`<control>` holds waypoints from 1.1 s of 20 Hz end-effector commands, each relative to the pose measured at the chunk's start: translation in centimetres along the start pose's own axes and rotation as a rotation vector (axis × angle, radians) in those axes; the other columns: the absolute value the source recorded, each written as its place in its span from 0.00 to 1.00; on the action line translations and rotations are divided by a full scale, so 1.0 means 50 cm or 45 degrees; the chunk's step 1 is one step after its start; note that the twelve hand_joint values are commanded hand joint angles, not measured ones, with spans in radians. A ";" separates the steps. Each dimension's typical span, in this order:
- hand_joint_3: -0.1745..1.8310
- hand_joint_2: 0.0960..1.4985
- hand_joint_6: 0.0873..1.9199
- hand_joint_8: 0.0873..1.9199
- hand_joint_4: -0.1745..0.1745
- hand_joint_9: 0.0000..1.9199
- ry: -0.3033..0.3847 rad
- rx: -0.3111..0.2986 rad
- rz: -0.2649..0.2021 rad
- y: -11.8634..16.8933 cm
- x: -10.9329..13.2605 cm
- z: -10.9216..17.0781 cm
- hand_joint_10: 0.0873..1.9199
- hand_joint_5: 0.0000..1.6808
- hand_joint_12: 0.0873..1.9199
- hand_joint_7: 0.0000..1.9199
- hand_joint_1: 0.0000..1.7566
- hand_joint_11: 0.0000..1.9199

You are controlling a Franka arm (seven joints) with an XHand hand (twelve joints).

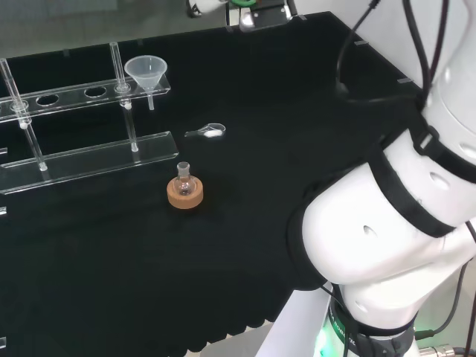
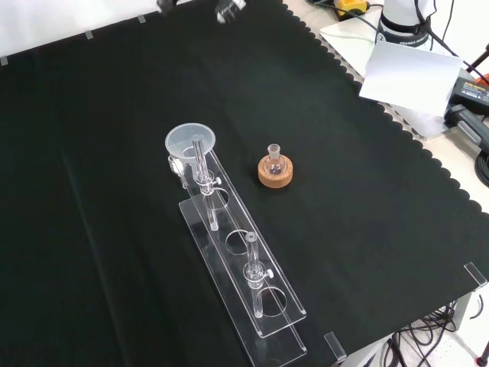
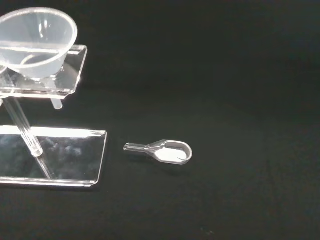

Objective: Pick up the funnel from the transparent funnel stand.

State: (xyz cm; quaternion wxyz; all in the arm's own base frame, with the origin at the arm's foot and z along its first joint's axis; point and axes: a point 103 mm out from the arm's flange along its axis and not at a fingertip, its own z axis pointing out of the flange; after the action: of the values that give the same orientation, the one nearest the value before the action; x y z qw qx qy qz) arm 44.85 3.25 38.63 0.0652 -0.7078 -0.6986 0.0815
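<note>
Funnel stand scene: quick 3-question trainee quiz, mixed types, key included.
1. True or false: the funnel sits in an end hole of the transparent stand.
2. What does the small flask rest on? A) cork ring B) red ribbed ring C) bare cloth
3. In the head view, what clear item lies on the cloth between funnel and flask?

Key:
1. True
2. A, the cork ring
3. A small scoop

1. A clear funnel point(image 3: 36, 41) sits in the top shelf of a clear stand point(image 3: 65, 160).
2. A small clear scoop point(image 3: 162, 151) lies on the black cloth point(image 3: 235, 90) near the stand's base.
</note>
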 end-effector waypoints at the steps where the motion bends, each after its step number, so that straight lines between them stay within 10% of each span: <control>1: 0.22 0.64 0.00 0.29 0.43 0.13 -0.040 0.069 -0.131 0.085 0.059 0.035 0.34 0.14 0.71 0.03 0.17 0.10; 22: 0.20 0.49 0.00 0.33 0.46 0.16 -0.120 0.282 -0.175 0.164 0.210 0.113 0.38 0.12 0.73 0.01 0.33 0.21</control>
State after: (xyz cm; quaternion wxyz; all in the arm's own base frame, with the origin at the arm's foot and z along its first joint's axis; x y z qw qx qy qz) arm 50.29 10.65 34.43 0.1011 -0.6529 -0.7372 0.1416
